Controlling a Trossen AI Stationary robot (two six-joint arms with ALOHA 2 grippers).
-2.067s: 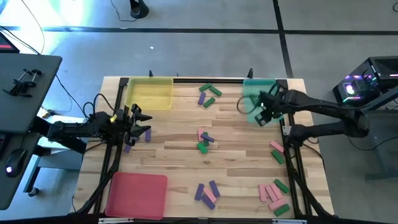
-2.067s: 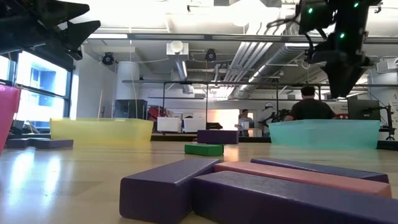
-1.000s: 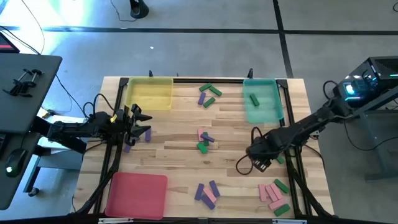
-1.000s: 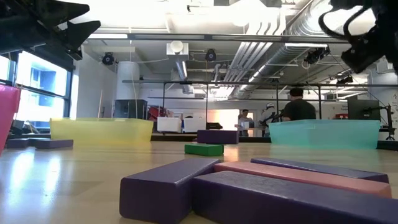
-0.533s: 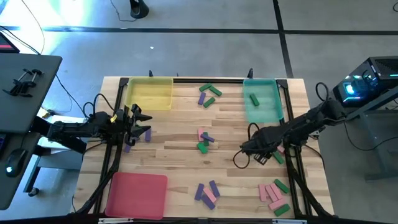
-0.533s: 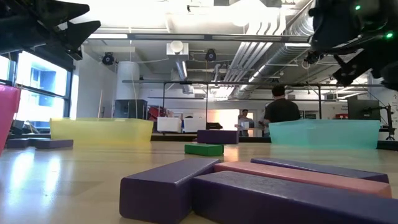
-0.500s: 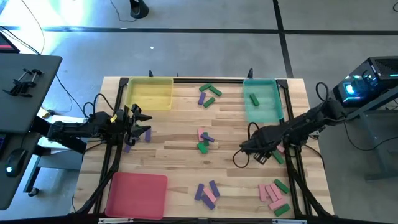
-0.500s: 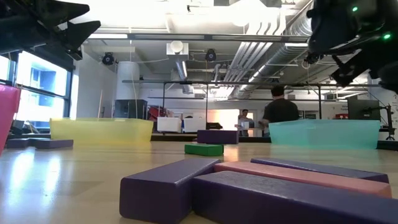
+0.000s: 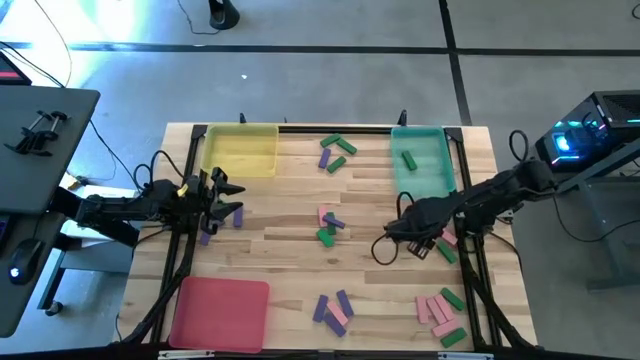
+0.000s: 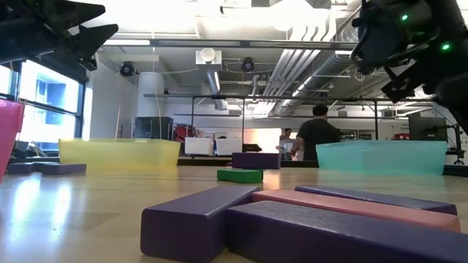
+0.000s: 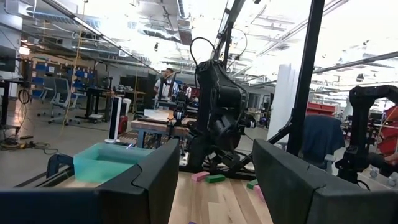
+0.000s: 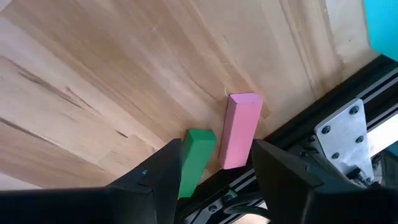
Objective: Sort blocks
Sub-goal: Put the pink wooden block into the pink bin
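Note:
Green, pink and purple blocks lie flat in clusters on the wooden table: by the far edge (image 9: 335, 150), at the centre (image 9: 328, 225), near the front (image 9: 333, 308) and at the near right (image 9: 440, 312). One green block (image 9: 408, 159) lies in the teal tray (image 9: 428, 183). My right gripper (image 9: 422, 243) hangs open above a pink block (image 12: 239, 130) and a green block (image 12: 196, 158) beside the right rail, touching neither. My left gripper (image 9: 225, 198) waits open at the left edge, above two purple blocks (image 9: 238, 217).
The yellow tray (image 9: 240, 150) sits at the far left and the red tray (image 9: 220, 310) at the near left. A black frame rail (image 12: 348, 124) runs close behind the pink and green blocks. Bare wood lies between the clusters. A person (image 10: 314, 135) walks in the room behind.
My right gripper has come away from above the teal tray toward the near edge, then crept slightly back toward the far edge, and now hangs over the pink and green blocks by the right rail. A green block lies in the teal tray. The person behind has walked left.

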